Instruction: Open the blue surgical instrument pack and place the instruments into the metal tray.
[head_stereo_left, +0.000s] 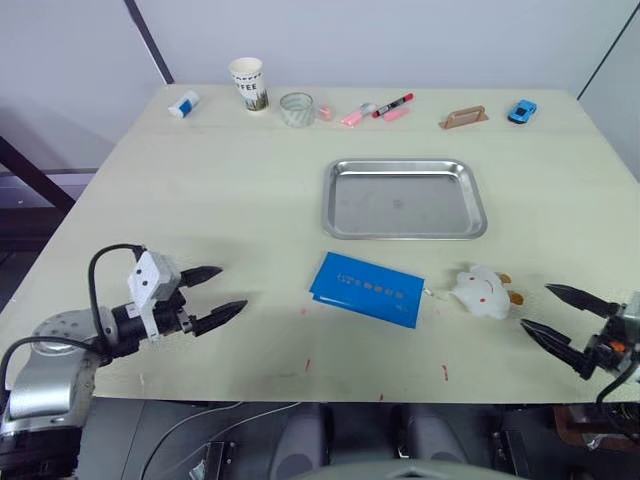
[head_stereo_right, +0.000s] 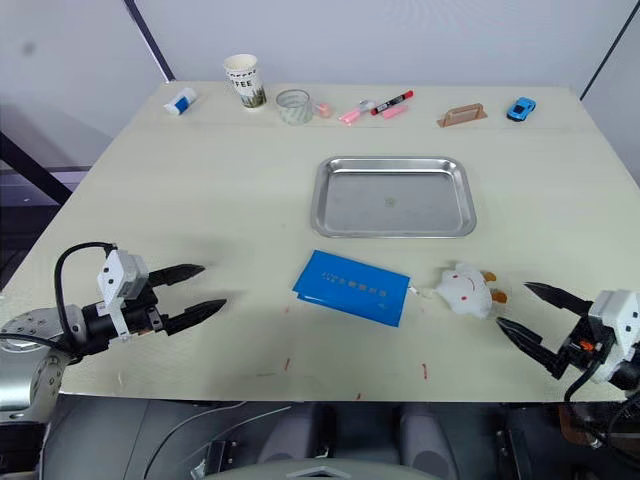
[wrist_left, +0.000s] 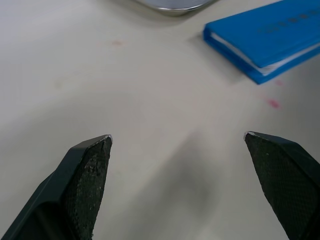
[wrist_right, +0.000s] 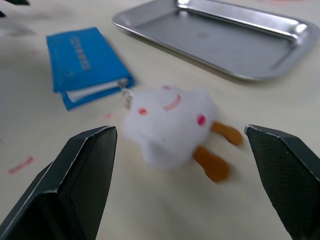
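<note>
The blue surgical instrument pack (head_stereo_left: 367, 288) lies closed and flat on the table, near the front centre. Behind it rests the metal tray (head_stereo_left: 404, 232), empty. No instruments are visible; the pack hides its contents. My left gripper (head_stereo_left: 222, 293) hovers open over the front left of the table, well left of the pack, fingers pointing toward it. My right gripper (head_stereo_left: 553, 312) is open at the front right, aimed at the white plush toy (head_stereo_left: 482, 291) that lies between it and the pack. The pack's pale inner edge (wrist_left: 260, 62) shows in the left wrist view.
Along the far edge stand a paper cup (head_stereo_left: 249, 83), a tape roll (head_stereo_left: 296, 109), pink and red markers (head_stereo_left: 382, 109), a small white-blue bottle (head_stereo_left: 183, 104), a brown block (head_stereo_left: 463, 118) and a blue toy car (head_stereo_left: 521, 110). Small red marks dot the table front.
</note>
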